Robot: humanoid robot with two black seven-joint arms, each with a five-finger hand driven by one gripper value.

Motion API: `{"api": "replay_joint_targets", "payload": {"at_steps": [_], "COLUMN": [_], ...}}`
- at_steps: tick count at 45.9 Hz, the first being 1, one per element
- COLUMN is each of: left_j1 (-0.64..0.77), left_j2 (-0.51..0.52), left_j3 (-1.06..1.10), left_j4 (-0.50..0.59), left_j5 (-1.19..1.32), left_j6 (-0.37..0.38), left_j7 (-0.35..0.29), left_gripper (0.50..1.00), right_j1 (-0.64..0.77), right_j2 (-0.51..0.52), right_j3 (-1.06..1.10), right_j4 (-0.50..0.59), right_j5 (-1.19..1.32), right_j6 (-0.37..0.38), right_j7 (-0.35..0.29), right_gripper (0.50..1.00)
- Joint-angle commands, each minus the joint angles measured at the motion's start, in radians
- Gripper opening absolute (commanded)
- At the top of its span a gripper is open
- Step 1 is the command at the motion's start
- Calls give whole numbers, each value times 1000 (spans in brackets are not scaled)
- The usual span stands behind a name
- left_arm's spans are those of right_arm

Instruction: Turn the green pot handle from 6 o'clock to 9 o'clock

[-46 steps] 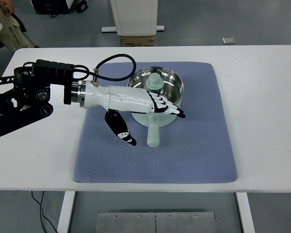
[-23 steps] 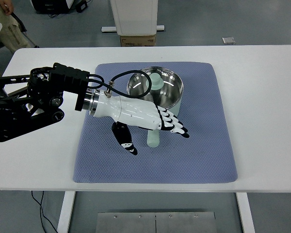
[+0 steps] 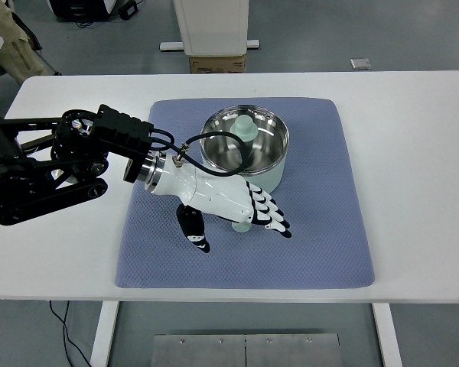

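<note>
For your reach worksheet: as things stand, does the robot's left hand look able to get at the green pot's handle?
Probably yes: the left hand already lies over the handle, fingers spread, and nothing else on the blue mat blocks it.

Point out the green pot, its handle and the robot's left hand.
green pot point(image 3: 271, 174): top view, pale green outer wall at lower right.
handle point(image 3: 242, 225): top view, tip showing below the hand.
left hand point(image 3: 222, 200): top view, white back of the hand.
</note>
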Motion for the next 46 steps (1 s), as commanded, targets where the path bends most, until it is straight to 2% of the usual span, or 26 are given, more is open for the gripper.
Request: {"api": "replay_joint_targets", "payload": {"at_steps": [1,46], "left_j1": [-1,-10], "left_j2": [-8,-29], "left_j3": [6,90], "left_j4": [0,28], "left_j5": [13,36], "left_j6": [0,2], "left_j7": [0,0], "left_gripper": [1000,1000], "right_j1": [0,0], "right_j2": [0,0], "right_j3": [0,0], "right_j4": [0,0], "right_j5": [0,1], "right_j6": [0,0], "right_j7": [0,0], "right_gripper": [1000,1000]}}
